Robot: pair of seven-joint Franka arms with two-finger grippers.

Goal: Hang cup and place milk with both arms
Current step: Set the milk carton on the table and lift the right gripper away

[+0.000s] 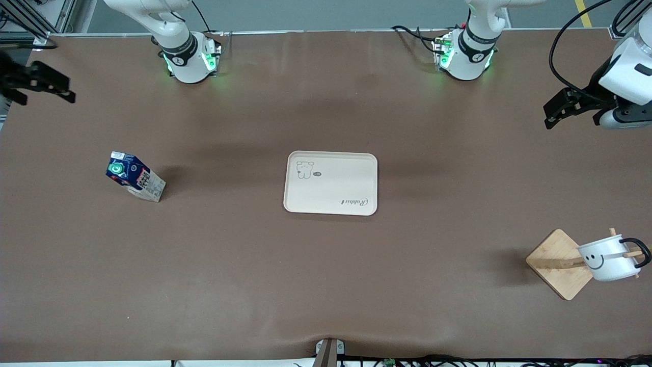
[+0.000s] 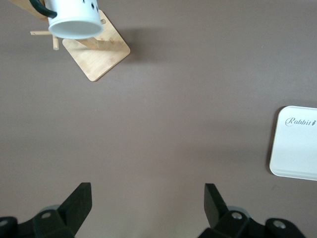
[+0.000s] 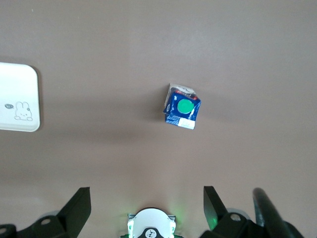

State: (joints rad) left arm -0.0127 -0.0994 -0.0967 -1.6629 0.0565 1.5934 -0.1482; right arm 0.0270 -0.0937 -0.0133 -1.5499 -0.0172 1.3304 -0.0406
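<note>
The white cup [image 1: 606, 260] with a smiley face hangs by its black handle on a peg of a wooden rack [image 1: 555, 265], at the left arm's end of the table, near the front camera. It also shows in the left wrist view [image 2: 74, 20]. The milk [image 1: 135, 176] stands on the table toward the right arm's end and shows from above in the right wrist view [image 3: 182, 106]. My left gripper [image 1: 552, 114] is open and empty, raised over the table's left-arm end [image 2: 146, 191]. My right gripper [image 1: 48, 94] is open and empty, raised over the table's right-arm end [image 3: 146, 193].
A cream tray [image 1: 331, 196] with a rabbit print lies flat mid-table, with nothing on it; it also shows in the left wrist view [image 2: 297, 148] and the right wrist view [image 3: 15, 84]. The arm bases stand along the table edge farthest from the front camera.
</note>
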